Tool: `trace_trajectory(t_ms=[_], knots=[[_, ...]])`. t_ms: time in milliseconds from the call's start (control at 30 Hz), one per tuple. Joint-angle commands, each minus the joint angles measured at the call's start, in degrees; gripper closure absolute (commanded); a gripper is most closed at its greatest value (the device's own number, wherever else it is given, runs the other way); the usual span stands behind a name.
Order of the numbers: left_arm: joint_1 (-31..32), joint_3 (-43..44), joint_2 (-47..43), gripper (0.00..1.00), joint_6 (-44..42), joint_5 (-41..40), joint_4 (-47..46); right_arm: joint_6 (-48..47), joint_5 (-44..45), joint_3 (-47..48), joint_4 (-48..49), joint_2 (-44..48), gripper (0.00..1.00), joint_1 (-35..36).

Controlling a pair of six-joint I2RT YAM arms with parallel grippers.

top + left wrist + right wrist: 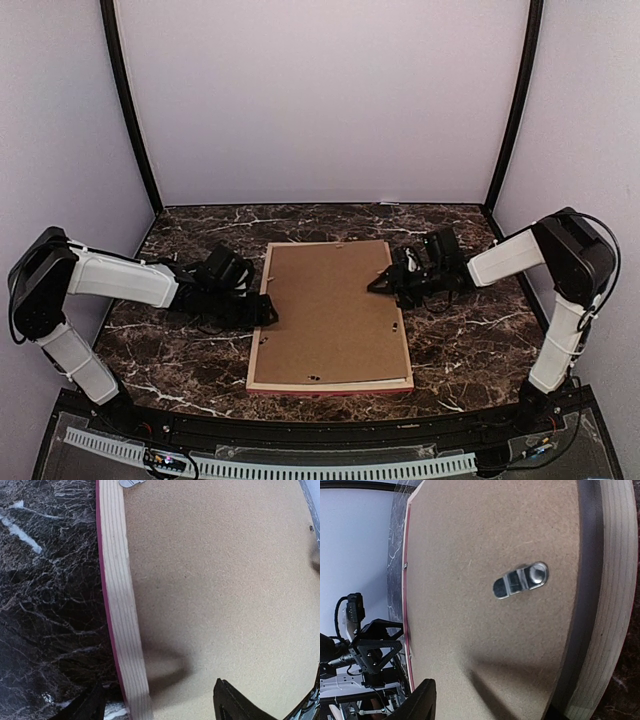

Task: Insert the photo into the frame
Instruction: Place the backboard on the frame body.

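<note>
Top view: frame (262, 322) lies back-up mid-table (180, 360), long axis running near-to-far, far end tipped slightly right. Brown backing board (330, 310) sits askew, not fully inside the rails. Left gripper (268, 312) is at the left rail, right gripper (382, 285) at the right edge.

Left wrist: jaws spread, straddling the pale striped rail (122, 620) without pinching it; one finger (235, 705) is over the board (225, 580), the other over marble (50, 605). Pink outer edge shows here.

Right wrist: metal turn clip (521, 580) on the board (470, 580), beside the rail (615, 605). Right gripper (487, 707) jaws apart, nothing grasped.
</note>
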State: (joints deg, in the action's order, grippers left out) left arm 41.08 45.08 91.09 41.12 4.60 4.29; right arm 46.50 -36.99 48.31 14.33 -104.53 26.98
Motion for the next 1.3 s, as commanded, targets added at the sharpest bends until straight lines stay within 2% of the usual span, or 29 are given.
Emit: trace_trajectory(t_ms=[0,367,733,1267], knots=[[-0.22,1.33,0.61,0.23,-0.98,0.84,-1.17,-3.10,2.86,2.23,-2.59,2.54,0.42,1.38],[2.32,5.66,4.88,0.25,-2.45,-1.90,2.47,-6.06,8.04,5.29,-8.94,2.60,0.33,4.10],[7.80,14.41,12.28,0.29,-1.53,-13.48,13.88,-8.43,11.01,7.84,-13.61,2.66,0.31,5.09],[8.15,12.66,13.19,0.33,0.51,-14.82,14.82,-12.70,14.90,11.55,-21.63,3.93,0.28,4.63]])
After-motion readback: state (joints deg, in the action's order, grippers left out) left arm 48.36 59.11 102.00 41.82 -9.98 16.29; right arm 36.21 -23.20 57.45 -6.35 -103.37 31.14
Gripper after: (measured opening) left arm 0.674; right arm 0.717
